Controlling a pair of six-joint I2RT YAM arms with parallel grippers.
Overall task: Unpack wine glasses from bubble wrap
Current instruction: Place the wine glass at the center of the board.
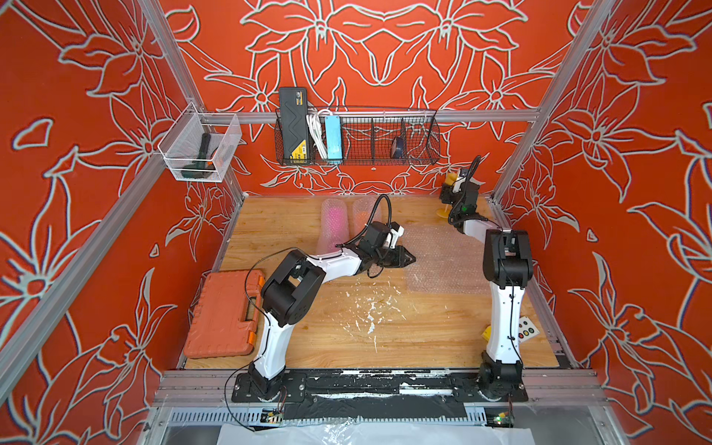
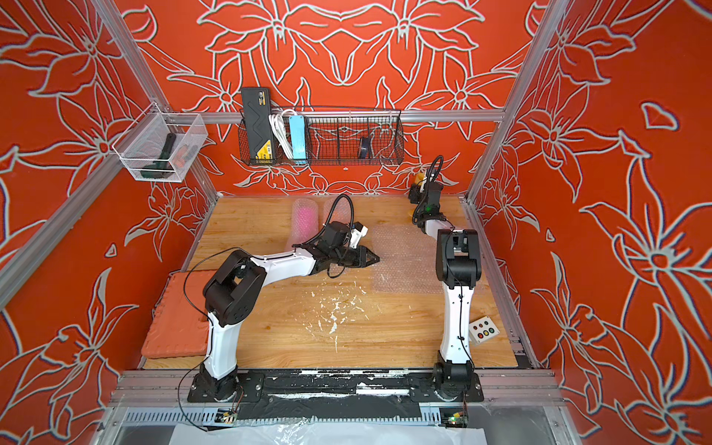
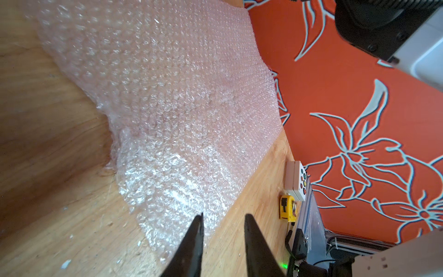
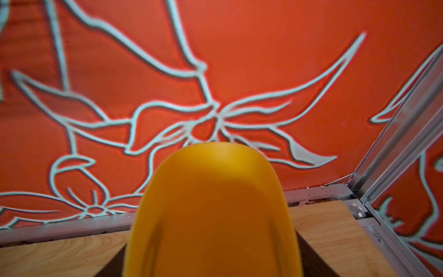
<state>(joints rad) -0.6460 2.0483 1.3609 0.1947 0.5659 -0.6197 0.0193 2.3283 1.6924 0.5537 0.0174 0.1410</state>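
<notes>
Wood is making the table (image 1: pixel 346 339), and red walls (image 1: pixel 385 57) with pale flower drawings are standing on three sides. Two robot arms are reaching in from the near edge.

Three sheets of bubble wrap are showing. The pink roll (image 1: pixel 329 239) and the orange roll (image 1: pixel 358 227) are lying side by side at the far edge. The flat sheet (image 1: pixel 443 258) is lying toward the right side.

Three cups are showing too. The pink cup (image 1: pixel 336 214) and the orange cup (image 1: pixel 364 210) are looking blurry inside their rolls. The yellow cup (image 4: pixel 211 203) is sitting bare near the far right corner, and the right hand (image 1: pixel 447 192) is pinching its bowl.

The left hand (image 3: pixel 224 215) is hanging just over the flat sheet's edge, with its fingers a little apart and pinching nothing.

White flecks (image 1: pixel 370 312) are dotting the wood in the near middle. An orange toolbox (image 1: pixel 221 312) is sitting at the left edge and a button box (image 1: pixel 527 329) at the right edge.
</notes>
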